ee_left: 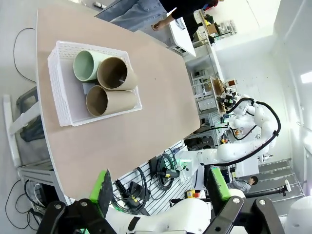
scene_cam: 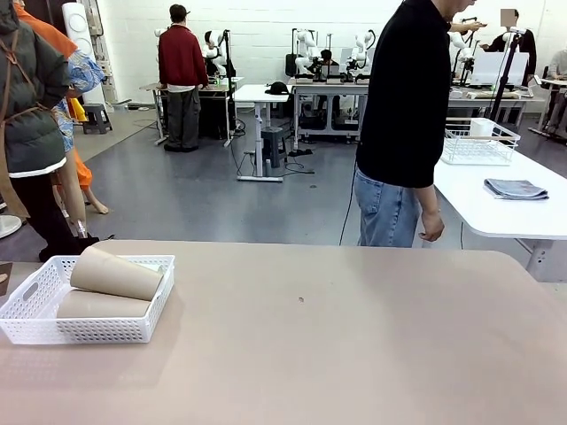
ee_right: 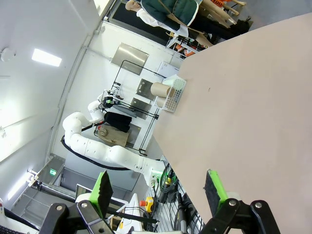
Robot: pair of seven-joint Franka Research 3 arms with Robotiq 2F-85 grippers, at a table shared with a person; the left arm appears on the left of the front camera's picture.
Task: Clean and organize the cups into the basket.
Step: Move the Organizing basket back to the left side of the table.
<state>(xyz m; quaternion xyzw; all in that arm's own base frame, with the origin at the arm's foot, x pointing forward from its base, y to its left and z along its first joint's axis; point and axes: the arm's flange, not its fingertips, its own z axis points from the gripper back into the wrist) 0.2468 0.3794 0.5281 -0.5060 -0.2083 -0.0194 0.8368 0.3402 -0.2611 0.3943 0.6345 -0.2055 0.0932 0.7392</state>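
The white lattice basket (scene_cam: 89,330) stands at the table's far left. Two tan cups lie in it on their sides, one (scene_cam: 115,273) resting on top of the other (scene_cam: 97,305). From above in the left wrist view, the basket (ee_left: 61,92) holds a mint green cup (ee_left: 87,65) and two tan cups (ee_left: 116,74) (ee_left: 109,100), mouths facing the camera. My left gripper (ee_left: 160,185) hangs open high above the table's edge, holding nothing. My right gripper (ee_right: 159,186) is open and empty too, far from the basket (ee_right: 176,92).
A person in a black shirt and jeans stands at the far side of the tan table (scene_cam: 337,336), one hand (scene_cam: 431,226) hanging near its edge. A white side table at the right carries a wire basket (scene_cam: 478,142) and a folded grey cloth (scene_cam: 516,189).
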